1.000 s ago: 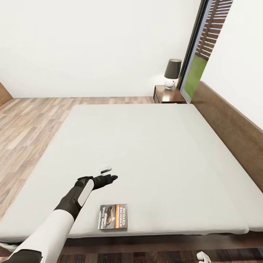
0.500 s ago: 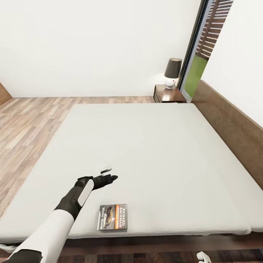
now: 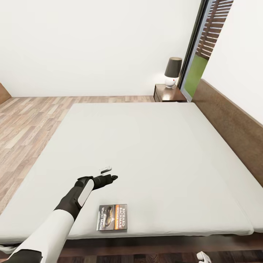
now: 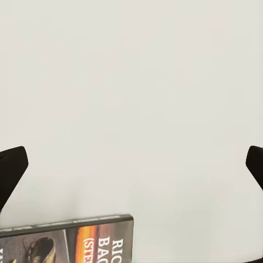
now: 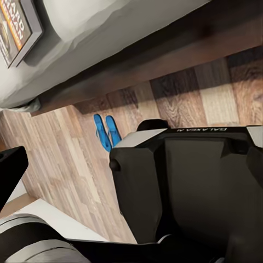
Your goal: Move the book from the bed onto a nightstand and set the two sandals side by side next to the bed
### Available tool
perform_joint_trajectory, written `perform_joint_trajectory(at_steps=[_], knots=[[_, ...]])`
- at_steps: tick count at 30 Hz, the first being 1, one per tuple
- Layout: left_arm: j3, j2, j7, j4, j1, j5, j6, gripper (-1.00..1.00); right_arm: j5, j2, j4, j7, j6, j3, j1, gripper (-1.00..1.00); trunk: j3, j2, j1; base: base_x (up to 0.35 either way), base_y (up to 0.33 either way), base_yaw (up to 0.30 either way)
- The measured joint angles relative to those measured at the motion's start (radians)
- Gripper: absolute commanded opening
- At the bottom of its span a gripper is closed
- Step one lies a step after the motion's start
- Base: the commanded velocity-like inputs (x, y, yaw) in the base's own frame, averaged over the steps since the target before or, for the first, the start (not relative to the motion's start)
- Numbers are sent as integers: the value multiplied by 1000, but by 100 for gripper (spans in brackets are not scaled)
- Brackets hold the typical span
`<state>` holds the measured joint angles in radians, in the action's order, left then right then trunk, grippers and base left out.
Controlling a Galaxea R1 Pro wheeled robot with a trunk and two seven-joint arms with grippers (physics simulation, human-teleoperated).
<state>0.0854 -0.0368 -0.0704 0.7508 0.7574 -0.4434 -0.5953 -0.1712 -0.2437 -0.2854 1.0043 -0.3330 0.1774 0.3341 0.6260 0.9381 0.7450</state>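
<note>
A: Where is the small dark grey paperback book [image 3: 112,217] with the orange band and white lettering?

B: It lies flat on the large low bed [image 3: 153,153] with the pale grey-white mattress cover, close to the bed's near edge. In the left wrist view the book [image 4: 68,241] shows its upper edge against the plain cover.

A: And the left tool [image 3: 108,174]?

B: It hangs over the mattress just beyond the book, not touching it. Its two dark fingertips [image 4: 12,171] stand wide apart, nothing between them.

A: The bright blue flat flip-flop sandals [image 5: 107,131]?

B: They lie side by side, touching, on the brown plank floor [image 5: 181,104], off the bed's dark frame, near the robot's black base [image 5: 186,181].

A: The right tool?

B: A white bit shows at the low edge of the head view, below the bed's near edge; one dark fingertip [image 5: 8,175] appears in the right wrist view. Whether its fingers are apart I cannot tell.

A: Beyond the bed?

B: The low dark reddish-brown wooden nightstand [image 3: 168,94] stands at its far corner beside the headboard, carrying a white lamp with a dark shade [image 3: 172,72].
</note>
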Motion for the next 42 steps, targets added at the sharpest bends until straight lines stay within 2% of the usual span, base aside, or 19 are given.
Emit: perform_joint_trajectory(at_steps=[15,25,30,36,42], knots=[[-2,1,-1,0,0,-1,-1,100,0,0,0,0,0,0,0,100,47,105,58,0,0,0],[-5,11,-3,0,-12,-1,-4,100,0,-1,0,0,0,0,0,100,78,175,96,0,0,0],[-5,15,-3,-29,-15,1,-3,100,0,-1,0,0,0,0,0,100,94,210,115,0,0,0],[-5,32,-3,-39,-15,0,-3,100,0,-2,-1,1,0,0,0,100,113,252,138,0,0,0],[-5,32,-3,-40,-15,-1,-2,100,0,-2,-1,2,0,0,0,100,132,294,161,0,0,0]])
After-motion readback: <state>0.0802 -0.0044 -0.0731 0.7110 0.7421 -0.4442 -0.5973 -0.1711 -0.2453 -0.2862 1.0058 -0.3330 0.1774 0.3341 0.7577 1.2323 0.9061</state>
